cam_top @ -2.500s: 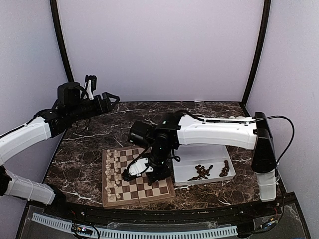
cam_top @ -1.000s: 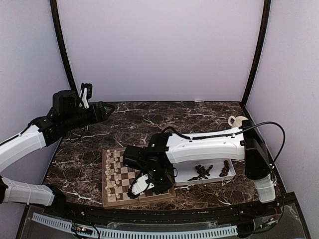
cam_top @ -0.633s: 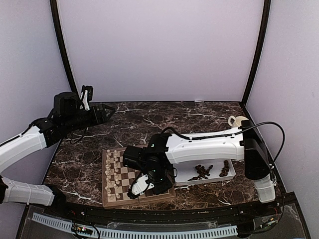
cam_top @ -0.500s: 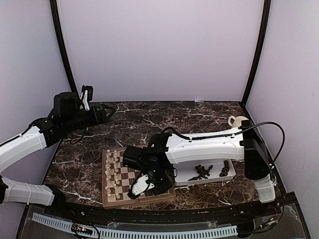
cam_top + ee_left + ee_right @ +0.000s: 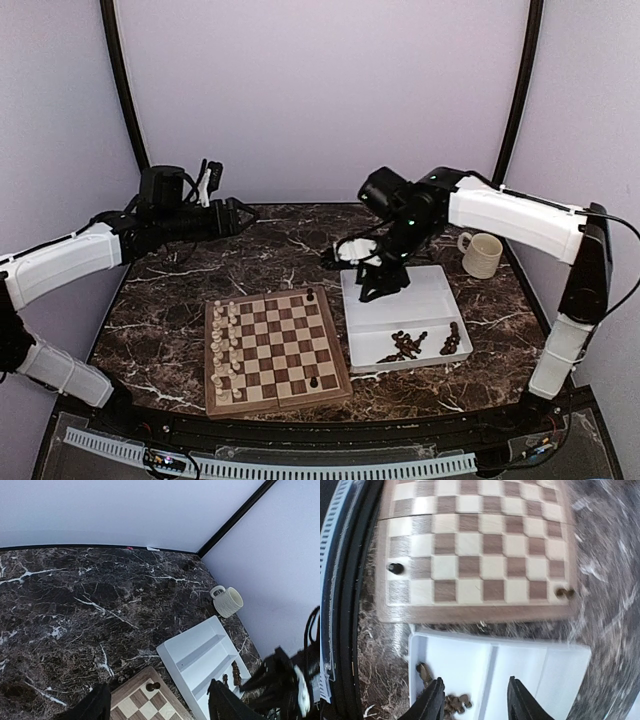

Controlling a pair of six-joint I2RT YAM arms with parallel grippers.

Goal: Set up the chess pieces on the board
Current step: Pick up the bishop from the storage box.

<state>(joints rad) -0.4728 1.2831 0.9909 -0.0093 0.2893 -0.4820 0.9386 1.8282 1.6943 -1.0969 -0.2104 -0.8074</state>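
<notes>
The board lies at the table's near left, with cream chess pieces in its two left columns. One dark piece stands at its far right corner, another at its near right corner. More dark pieces lie in the white tray. My right gripper hovers open and empty over the tray's far end. In the right wrist view its fingers frame the tray and loose dark pieces. My left gripper hangs open and empty high above the back left.
A cream mug stands right of the tray's far end. In the left wrist view the mug, the tray and the board's far corner with a dark piece show below. Marble table, walls on three sides.
My right arm rose off the board's near right corner, leaving a dark piece there, and swung back over the tray with its jaws open. The left arm reached further right.
</notes>
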